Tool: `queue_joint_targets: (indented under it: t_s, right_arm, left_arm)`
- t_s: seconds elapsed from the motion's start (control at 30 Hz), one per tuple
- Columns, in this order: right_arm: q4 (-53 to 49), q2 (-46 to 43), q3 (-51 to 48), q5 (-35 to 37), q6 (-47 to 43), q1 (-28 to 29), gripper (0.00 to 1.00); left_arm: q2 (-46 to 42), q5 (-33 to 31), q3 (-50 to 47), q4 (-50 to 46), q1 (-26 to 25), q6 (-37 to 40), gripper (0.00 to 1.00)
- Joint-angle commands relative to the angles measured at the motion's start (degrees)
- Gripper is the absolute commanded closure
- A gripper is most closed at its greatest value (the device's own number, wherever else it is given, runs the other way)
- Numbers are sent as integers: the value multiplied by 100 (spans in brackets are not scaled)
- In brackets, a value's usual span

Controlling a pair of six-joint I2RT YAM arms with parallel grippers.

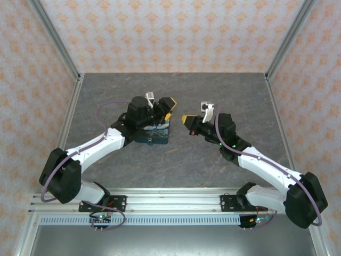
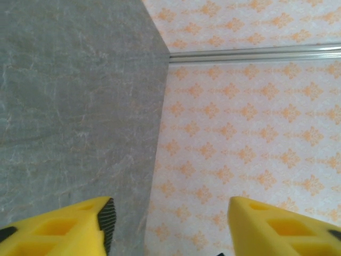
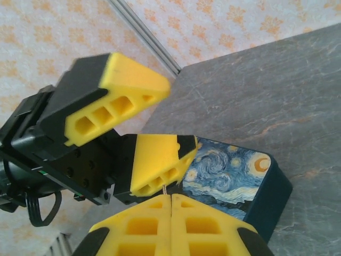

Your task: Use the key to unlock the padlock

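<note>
Grey stone-look table (image 1: 213,160) had the box (image 1: 156,136) lying flat on it, slightly left of frame centre.

Swirling blue-and-yellow box lid, sides seemingly dark teal; yellow jaws; grey marbled table (image 1: 213,165); orange-patterned walls (image 1: 176,32).

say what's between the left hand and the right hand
Just a short bare strip of table, with nothing on it. It separates the left hand from the right hand, as the top view shows.
</note>
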Motion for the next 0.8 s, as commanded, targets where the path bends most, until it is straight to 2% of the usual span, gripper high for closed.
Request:
queue_joint_targets:
  t_s: [0.0,0.17,0.27,0.77]
  right_arm:
    - [-507,-168,389,966,-971,342,100]
    - [-743,13,635,1950,-1781,876,100]
    - [-783,169,747,2320,-2114,1082,100]
    - [-730,479,820,2658,-2357,1132,100]
  left_arm:
    - [56,279,180,-481,9,-597,51]
    - [259,388,216,-285,-51,-1217,63]
    - [330,363,309,-290,-102,-1335,66]
    - [294,291,321,-286,-226,-1489,73]
